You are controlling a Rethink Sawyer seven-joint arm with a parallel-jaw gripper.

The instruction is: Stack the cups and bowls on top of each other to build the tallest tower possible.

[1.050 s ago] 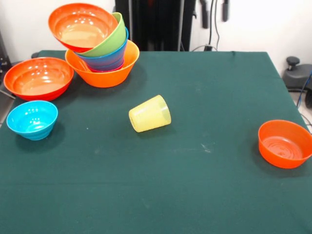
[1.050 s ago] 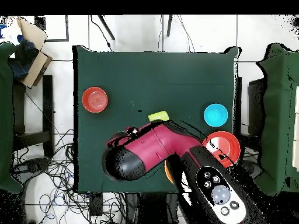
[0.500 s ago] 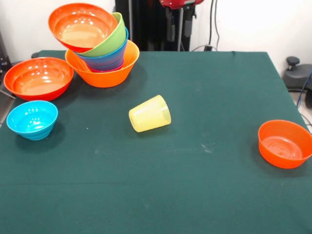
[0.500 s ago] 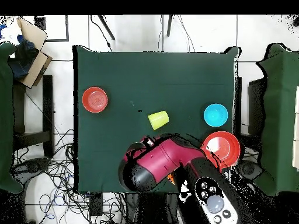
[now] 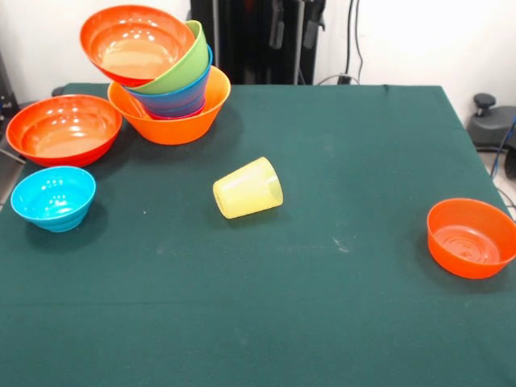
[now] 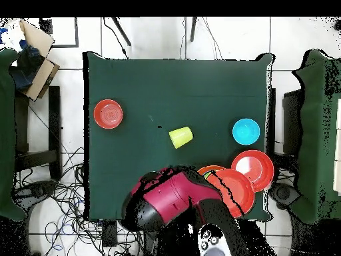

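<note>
The tower [image 5: 169, 113] stands at the back left: a large light-orange bowl holding magenta, blue and lime green bowls [image 5: 179, 63], with a tilted red-orange bowl [image 5: 135, 40] on top. A pale-yellow cup [image 5: 247, 188] lies on its side mid-table, also seen from overhead as the cup [image 6: 180, 137]. Loose bowls are a red-orange one [image 5: 64, 129], a cyan one [image 5: 53, 197] and a small orange one [image 5: 472, 238]. My gripper [image 5: 294, 24] shows only its tips at the top edge, open and empty, far behind the cup. From overhead the arm [image 6: 166, 207] hides it.
The green cloth table [image 5: 339, 322] carries everything. In the overhead view the tower [image 6: 230, 187] sits by the arm, with the red-orange bowl [image 6: 253, 167] and cyan bowl [image 6: 246, 131] beside it. The small orange bowl [image 6: 108, 113] lies at the opposite side.
The arm has drawn back toward its base, uncovering the cup and part of the tower in the overhead view. The red wrist has left the front view. No bowl or cup moved.
</note>
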